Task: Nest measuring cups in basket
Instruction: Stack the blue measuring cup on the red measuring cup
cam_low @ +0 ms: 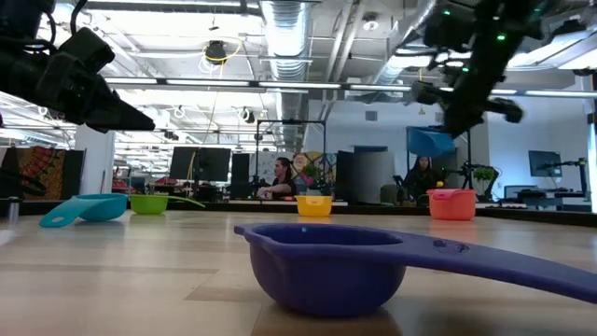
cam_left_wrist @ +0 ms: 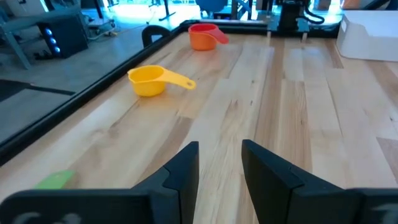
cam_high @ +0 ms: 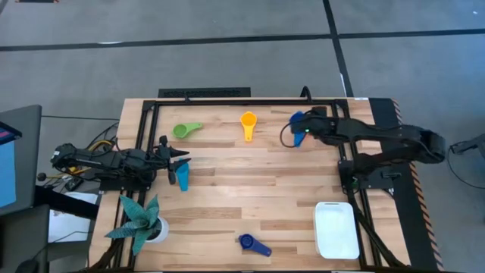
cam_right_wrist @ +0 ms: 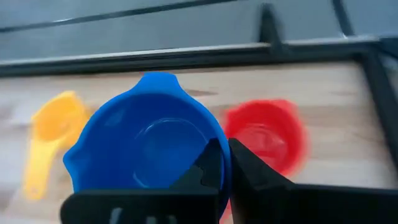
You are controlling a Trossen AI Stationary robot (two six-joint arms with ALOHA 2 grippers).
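My right gripper [cam_high: 305,130] hangs over the table's far right part, shut on a blue measuring cup [cam_right_wrist: 146,143], which also shows raised in the low view [cam_low: 431,140]. Under it stands a red cup [cam_right_wrist: 264,134]; it seems to sit inside an orange one [cam_left_wrist: 202,38]. A yellow cup [cam_high: 248,123], a green cup [cam_high: 186,130], a teal cup [cam_high: 183,177] and a dark blue cup [cam_high: 254,244] lie apart on the wood. The white basket [cam_high: 336,229] stands at the near right. My left gripper [cam_high: 180,158] waits open at the left, just above the teal cup. My right gripper pinches the blue cup's wall at the rim [cam_right_wrist: 208,155], one finger over the hollow and one outside. The fingers slant down from the table's right side. The cup is lifted clear of the table and tilted, its mouth turned toward the wrist camera.
A teal spiky plant in a white pot [cam_high: 140,224] stands at the near left corner. A black frame [cam_high: 227,101] runs along the table's far edge and sides. Bare wood lies across the middle of the table [cam_high: 258,189].
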